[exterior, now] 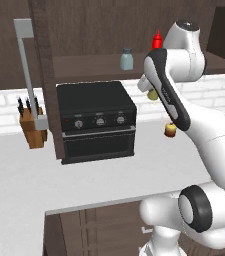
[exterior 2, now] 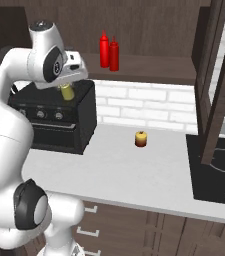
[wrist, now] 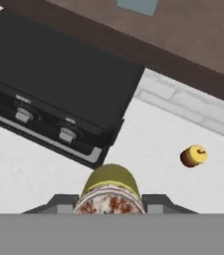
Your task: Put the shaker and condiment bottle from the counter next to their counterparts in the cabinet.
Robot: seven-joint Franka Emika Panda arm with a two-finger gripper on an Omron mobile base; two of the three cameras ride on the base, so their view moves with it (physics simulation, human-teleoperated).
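The counter (exterior 2: 134,170) was spread broad and light-grey below the cabinet (exterior: 84,30), whose open shelf was left exposed to take the task's items. A black toaster oven (exterior: 96,122) was stood against the wall on the counter, with a knife block (exterior: 33,127) beside it. On the shelf two red bottles were set touching, the condiment bottle (exterior 2: 114,54) apparently already placed just beside its taller counterpart (exterior 2: 104,49). The pale blue-grey shaker (exterior: 127,59) was stood alone further along the shelf, so space beside it was judged to be reserved. The shaker (exterior 2: 66,92) was clamped between the closed fingers of the gripper (exterior 2: 67,89), raised above the oven and below shelf height. A yellow-and-red lump (exterior 2: 141,138) was left on the counter. The fingertips themselves were visible on either side of the shaker's cap in the hand view.
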